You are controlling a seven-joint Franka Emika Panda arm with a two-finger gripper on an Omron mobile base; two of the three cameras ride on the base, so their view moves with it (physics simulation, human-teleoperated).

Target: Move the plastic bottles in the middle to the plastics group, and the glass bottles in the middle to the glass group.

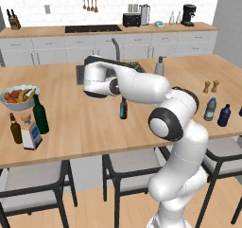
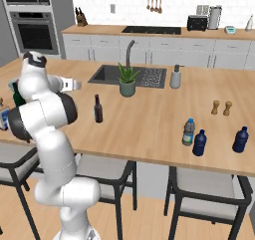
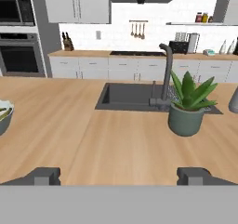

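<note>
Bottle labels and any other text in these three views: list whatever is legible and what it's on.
No text can be read in any view.
Square corked bottle: white-blue label, print too blurred.
Slim dark bottle: bluish label, too small to read.
Water bottle: blue band, no legible words.
Dark blue bottles, green wine bottle, brown bottle: no lettering discernible.
Oven: any markings too small.
</note>
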